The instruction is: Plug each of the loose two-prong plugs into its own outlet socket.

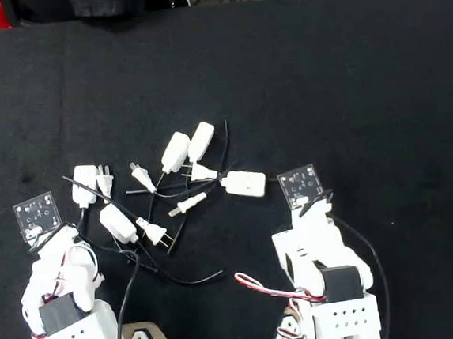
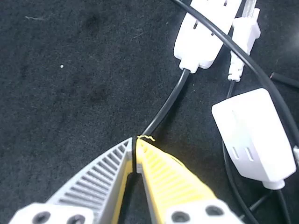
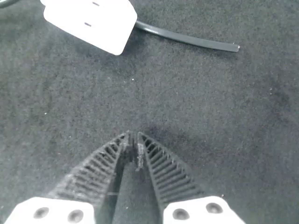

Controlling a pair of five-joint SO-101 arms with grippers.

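Observation:
Several white outlet sockets and two-prong plugs on black cords lie mid-table. One socket (image 1: 84,184) lies beside a plug (image 1: 104,180), with another socket (image 1: 118,223) nearer. Two sockets (image 1: 175,151) (image 1: 201,140) lie side by side, and a fifth (image 1: 244,184) is to the right. Loose plugs (image 1: 141,177) (image 1: 187,204) (image 1: 157,233) lie between them. My left gripper (image 2: 135,142) is shut, its tips over a black cord (image 2: 163,109) leading to a socket (image 2: 201,32); another socket (image 2: 254,135) lies close by. My right gripper (image 3: 132,137) is shut over bare mat, short of a socket (image 3: 91,21).
Both arms (image 1: 59,291) (image 1: 322,260) sit at the near edge of the black mat (image 1: 362,86). Black cords tangle among the plugs, and one loops toward the near edge (image 1: 180,278). A cut cord end (image 3: 236,46) lies past the right gripper.

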